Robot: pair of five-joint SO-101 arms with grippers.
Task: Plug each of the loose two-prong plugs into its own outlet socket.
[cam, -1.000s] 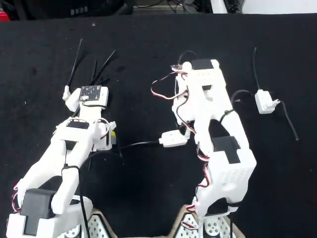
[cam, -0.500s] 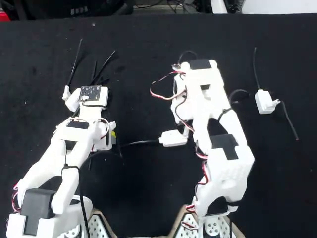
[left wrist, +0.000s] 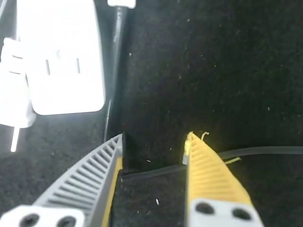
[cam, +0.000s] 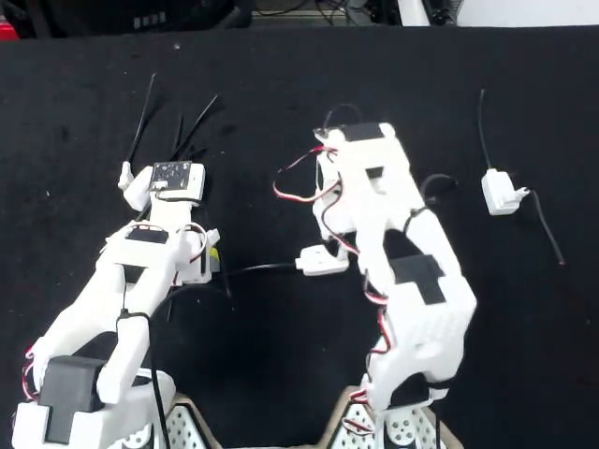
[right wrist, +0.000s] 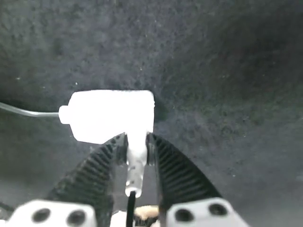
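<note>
Pinching plug [right wrist: 136,158] against outlet block [right wrist: 111,116], right fingers [right wrist: 92,177]; left fingers [left wrist: 208,175] spread over cable [left wrist: 265,151]

Table was covered in a black cloth [cam: 281,65], with pale lint specks showing up close. A few thin black strips, cords by the look of them, lay fanned out on the far left part: one long strip [cam: 143,114] and shorter strips [cam: 199,117] just beside it. Past the far edge sat a red bit [cam: 7,31] at the left corner, some dark gear [cam: 140,14], and something white [cam: 524,11] by the right corner.
</note>
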